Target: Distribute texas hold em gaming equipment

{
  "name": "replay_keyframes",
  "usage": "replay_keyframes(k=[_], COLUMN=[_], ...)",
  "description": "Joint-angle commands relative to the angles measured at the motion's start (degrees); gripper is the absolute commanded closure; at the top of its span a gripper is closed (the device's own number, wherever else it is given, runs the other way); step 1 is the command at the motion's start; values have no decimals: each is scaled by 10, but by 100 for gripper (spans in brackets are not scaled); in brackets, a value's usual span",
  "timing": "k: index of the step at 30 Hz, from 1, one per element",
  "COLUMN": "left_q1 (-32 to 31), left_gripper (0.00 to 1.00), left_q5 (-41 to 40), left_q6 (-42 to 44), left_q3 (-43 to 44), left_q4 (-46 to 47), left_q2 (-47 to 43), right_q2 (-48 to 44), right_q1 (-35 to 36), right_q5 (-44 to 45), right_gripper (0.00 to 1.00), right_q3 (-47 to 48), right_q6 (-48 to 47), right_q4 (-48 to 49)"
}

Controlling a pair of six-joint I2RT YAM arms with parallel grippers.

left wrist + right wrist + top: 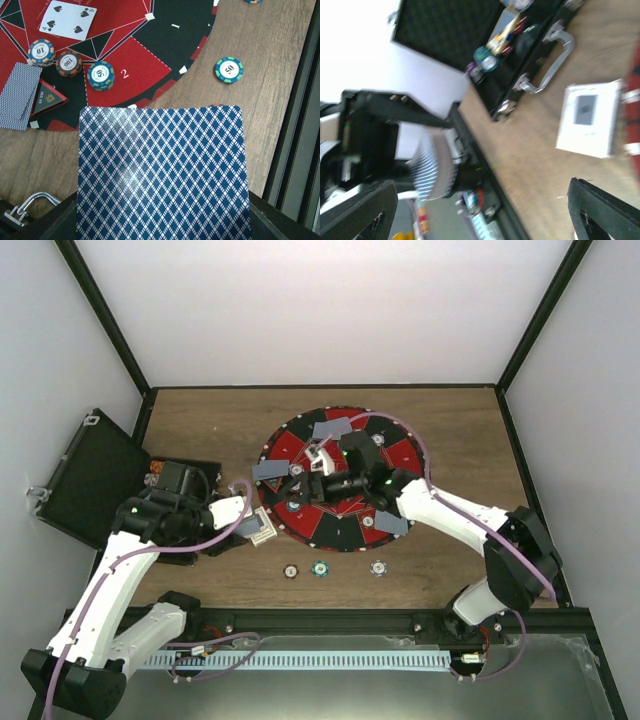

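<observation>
Reaching up and inward with the left arm [110,580] from the near-left base, elbow bent, forearm angling toward the centre. Holding a deck of cards in the left gripper [238,515], jaws set about as wide as the deck, its patterned back facing the wrist camera. Stretching the right arm [450,515] from the near-right base leftward, shoulder link upright, forearm long and sloping toward the middle. Hanging the right gripper [318,462] there with its fingers [365,210] spread wide apart, gripping nothing.
</observation>
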Motion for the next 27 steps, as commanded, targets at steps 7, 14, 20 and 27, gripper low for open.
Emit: replay_keyframes(k=[7, 14, 20, 27], left_q1=[0, 0, 0, 0], left_gripper=[96, 96, 96, 96], left_q5=[17, 19, 21, 21], left_q6=[1, 3, 2, 2], left_q3=[18, 19, 16, 15], left_q4=[9, 10, 11, 12], left_q2=[-3, -2, -1, -2], right_q2=[48, 90, 122, 176], right_q1=[80, 103, 122, 136], right_q5=[-95, -103, -111, -125], right_gripper=[14, 24, 26, 28], right_q3=[13, 25, 41, 71], right_q6=[138, 158, 177, 217], right_q4=[138, 157, 190, 242])
